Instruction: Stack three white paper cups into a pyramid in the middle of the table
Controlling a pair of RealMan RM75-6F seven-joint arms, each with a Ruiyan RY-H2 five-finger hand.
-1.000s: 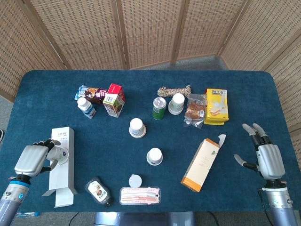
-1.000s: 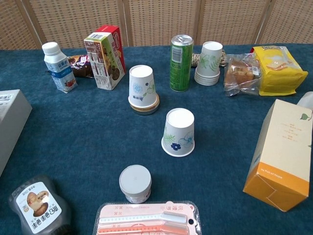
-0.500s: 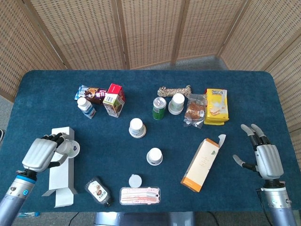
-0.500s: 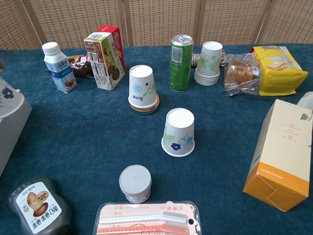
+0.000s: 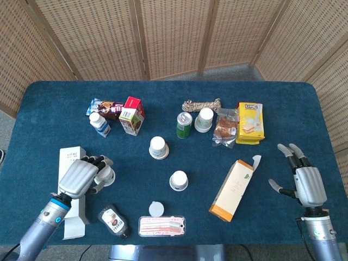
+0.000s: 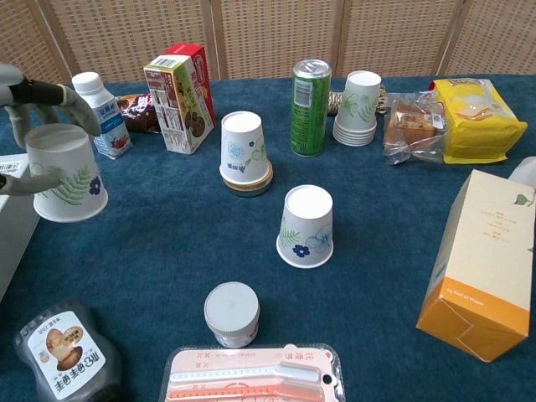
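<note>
Cup (image 6: pixel 64 173), inverted, grasped in left robot hand (image 5: pixel 81 176) at bench (image 5: pixel 283 98) left side, two inverted cups (image 6: pixel 306 226) mid-bench apart, right robot hand (image 5: pixel 307 182) released with fingers spread; risk: thin paper wall crushing or slipping if grasp shifts in transit.

Staged test area, lab-like rather than domestic. A table (image 5: pixel 304 103) covered in blue felt stands enclosed by woven folding screens (image 5: pixel 174 32). Assorted packaged groceries, including a green can (image 6: pixel 311 107), sit beyond the fingers.
</note>
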